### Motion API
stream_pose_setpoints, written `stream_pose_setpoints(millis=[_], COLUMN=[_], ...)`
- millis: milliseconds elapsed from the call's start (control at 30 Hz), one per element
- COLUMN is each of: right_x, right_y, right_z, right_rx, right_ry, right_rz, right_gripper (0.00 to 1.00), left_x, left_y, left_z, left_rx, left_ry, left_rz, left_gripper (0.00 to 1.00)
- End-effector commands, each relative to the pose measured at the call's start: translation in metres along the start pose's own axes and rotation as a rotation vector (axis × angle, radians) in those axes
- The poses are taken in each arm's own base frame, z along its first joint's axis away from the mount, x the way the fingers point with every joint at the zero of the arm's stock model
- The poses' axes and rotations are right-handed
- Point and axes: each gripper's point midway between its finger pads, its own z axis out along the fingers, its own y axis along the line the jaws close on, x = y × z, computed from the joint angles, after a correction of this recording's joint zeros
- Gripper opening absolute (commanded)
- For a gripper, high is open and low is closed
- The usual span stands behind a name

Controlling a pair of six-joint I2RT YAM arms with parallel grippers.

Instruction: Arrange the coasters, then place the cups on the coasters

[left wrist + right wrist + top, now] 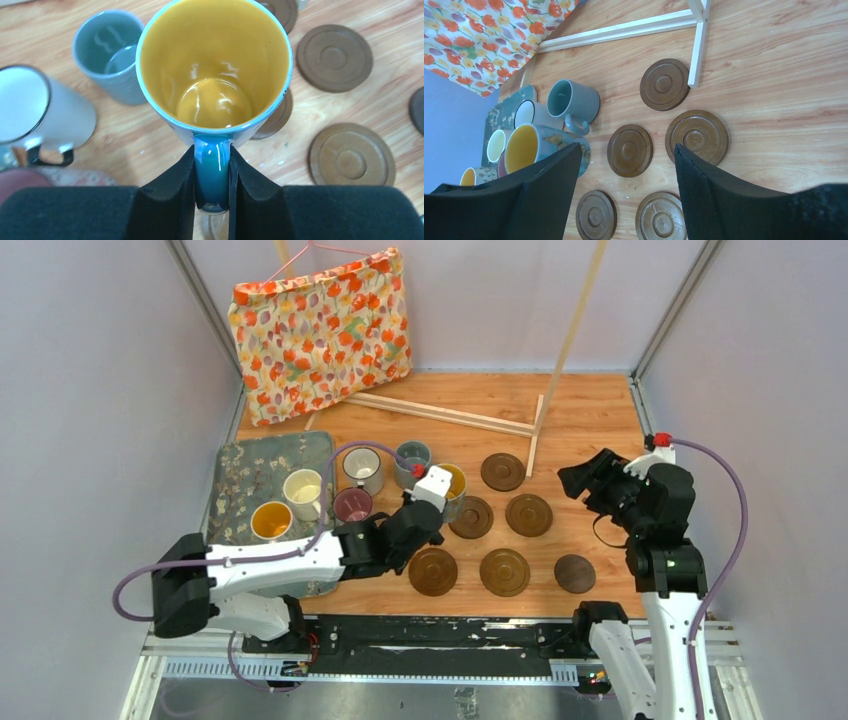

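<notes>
With left gripper [212, 175] clenched on handle of glossy blue, yellow-lined ceramic mug [215, 65] just ahead of jaws, centre over round dark-brown grooved coaster [278, 118] underneath, lower level, then release. Right gripper [626, 150]: gaping, empty.

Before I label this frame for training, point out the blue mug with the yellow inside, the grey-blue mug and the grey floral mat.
blue mug [215, 70]: left wrist view, yellow inner wall.
grey-blue mug [106, 50]: left wrist view, its inside.
grey floral mat [245, 472]: top view, bare left part.
</notes>
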Motion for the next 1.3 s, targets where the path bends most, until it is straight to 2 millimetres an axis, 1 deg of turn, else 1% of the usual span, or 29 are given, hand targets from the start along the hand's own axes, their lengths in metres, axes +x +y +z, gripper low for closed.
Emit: stream_pose_setpoints(millis=[0, 167, 300, 333, 367, 400, 433, 500, 633, 800, 867, 1067, 1267], right_x=[0.000, 0.001, -0.001, -0.002, -0.001, -0.001, -0.001, 0.000, 0.000, -0.001, -0.002, -0.003, -0.003], right_y=[0.004, 0.005, 0.007, 0.007, 0.006, 0.006, 0.007, 0.007, 0.008, 0.011, 0.011, 0.012, 0.012], right_z=[-0.011, -0.023, -0.033, -0.036, -0.038, -0.040, -0.043, -0.046, -0.051, -0.057, -0.059, -0.061, -0.060], right_rx=[-0.011, -0.004, -0.001, 0.000, 0.004, 0.008, 0.009, 0.012, 0.010, 0.007, 0.011, 0.011, 0.013], right_ry=[-0.003, -0.004, -0.019, -0.023, -0.023, -0.023, -0.024, -0.023, -0.023, -0.024, -0.028, -0.031, -0.028], right_rz=[-0.046, -0.069, -0.084, -0.088, -0.090, -0.091, -0.092, -0.091, -0.087, -0.084, -0.085, -0.085, -0.084], right_gripper=[0.73, 0.73, 0.73, 0.73, 0.73, 0.73, 0.73, 0.73, 0.73, 0.73, 0.73, 0.73, 0.73], left_x=[-0.065, -0.088, -0.100, -0.101, -0.107, -0.109, -0.105, -0.107, -0.111, -0.113, -0.113, -0.108, -0.100], left_y=[-0.034, -0.059, -0.073, -0.077, -0.082, -0.085, -0.089, -0.093, -0.095, -0.105, -0.105, -0.102, -0.097], left_z=[0.021, 0.046, 0.071, 0.077, 0.083, 0.089, 0.098, 0.112, 0.139, 0.163, 0.171, 0.192, 0.205], left_rx=[0.080, 0.151, 0.194, 0.201, 0.209, 0.214, 0.216, 0.211, 0.214, 0.234, 0.226, 0.194, 0.178], left_ry=[-0.157, -0.193, -0.195, -0.192, -0.202, -0.203, -0.193, -0.193, -0.196, -0.201, -0.201, -0.191, -0.176], left_rz=[-0.068, -0.057, -0.063, -0.054, -0.046, -0.038, -0.024, -0.014, -0.032, -0.011, -0.005, -0.005, 0.000], left_gripper=[0.00, 0.00, 0.00, 0.00, 0.00, 0.00, 0.00, 0.00, 0.00, 0.00, 0.00, 0.00, 0.00])
